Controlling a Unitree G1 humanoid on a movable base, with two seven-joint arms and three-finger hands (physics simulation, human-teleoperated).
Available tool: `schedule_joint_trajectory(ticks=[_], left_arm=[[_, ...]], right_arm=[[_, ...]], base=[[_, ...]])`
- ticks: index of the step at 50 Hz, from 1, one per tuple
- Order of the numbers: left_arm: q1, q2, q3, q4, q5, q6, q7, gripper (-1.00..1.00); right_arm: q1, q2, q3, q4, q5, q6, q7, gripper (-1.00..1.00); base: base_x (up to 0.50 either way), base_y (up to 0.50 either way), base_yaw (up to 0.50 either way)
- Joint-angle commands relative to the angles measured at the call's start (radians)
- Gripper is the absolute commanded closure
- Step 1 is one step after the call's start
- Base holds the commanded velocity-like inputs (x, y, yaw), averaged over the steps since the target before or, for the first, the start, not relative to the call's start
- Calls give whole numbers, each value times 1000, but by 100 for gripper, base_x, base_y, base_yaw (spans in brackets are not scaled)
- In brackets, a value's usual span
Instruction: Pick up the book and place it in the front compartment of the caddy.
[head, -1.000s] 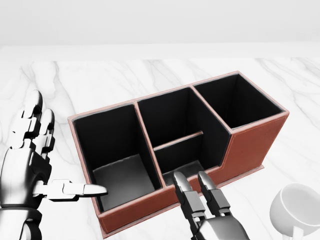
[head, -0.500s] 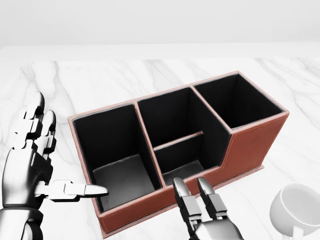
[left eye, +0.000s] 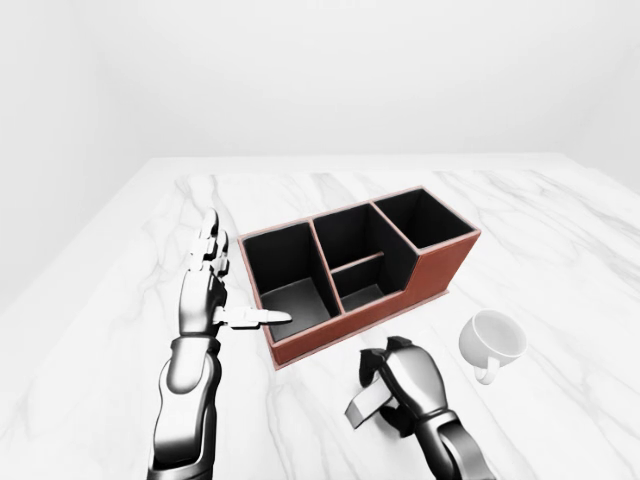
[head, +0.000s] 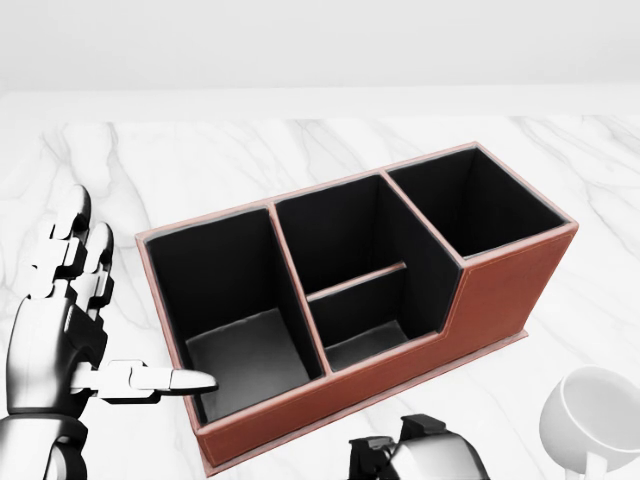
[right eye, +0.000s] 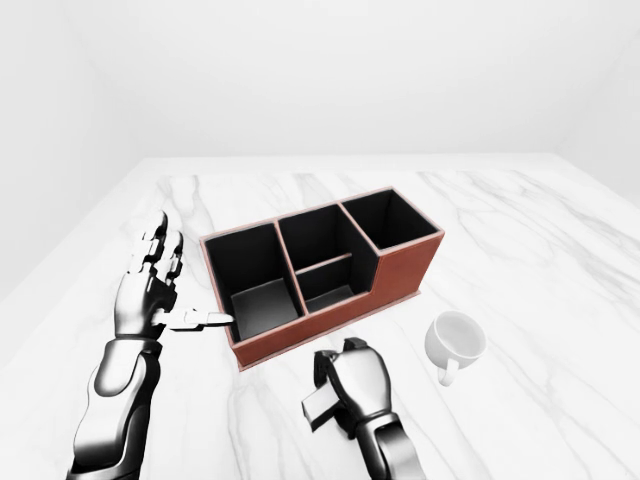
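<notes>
Reaching for the book looks like the step in hand, yet no book can be made out with certainty in any view.

The right hand (left eye: 405, 385) sits near the viewer, just short of the caddy (head: 480, 300), with its fingers curled under into a loose fist. A dark flat piece juts from its lower left side. I cannot tell whether that is its own thumb in shadow or the edge of something held.

The left hand (head: 70, 320) stands upright just left of the caddy. Its fingers are straight and close together, and the thumb sticks out sideways so that its tip reaches the rim of the left compartment. It holds nothing.

My judgement is that the next move calls for finding and securing the book. It would then be carried over the low near wall and lowered into the shallow near-middle compartment (head: 365, 345), with the left hand kept clear of the opening.

Counted:
- One caddy, with four compartments: a large one on the left, a near and a far one in the middle split by a low divider, and one on the far right. All four look empty.
- One white mug (left eye: 492, 340), to the near right of the caddy and well apart from it.
- One marble table (left eye: 560, 230).
- Two hands.
</notes>
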Motion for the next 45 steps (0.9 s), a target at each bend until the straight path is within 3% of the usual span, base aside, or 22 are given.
schedule_joint_trajectory(ticks=[1, 22, 23, 25, 45], left_arm=[[0, 0, -1, 0, 1, 0, 0, -100], [4, -2, -2, -8, 1, 0, 0, -100], [2, -2, -1, -5, 1, 0, 0, -100], [2, -2, -2, 2, 2, 0, 1, -100], [2, 1, 2, -2, -1, 0, 0, -100]], right_arm=[[7, 5, 17, 46, 18, 0, 7, 100], [-20, 24, -26, -2, 73, 0, 57, 100], [10, 24, -47, -149, 136, 0, 178, 100], [10, 34, -62, -231, 171, 0, 259, 100], [-20, 91, -133, -528, 257, 0, 513, 100]], base=[[0, 0, 0], [0, 0, 0], [0, 0, 0], [0, 0, 0], [0, 0, 0]])
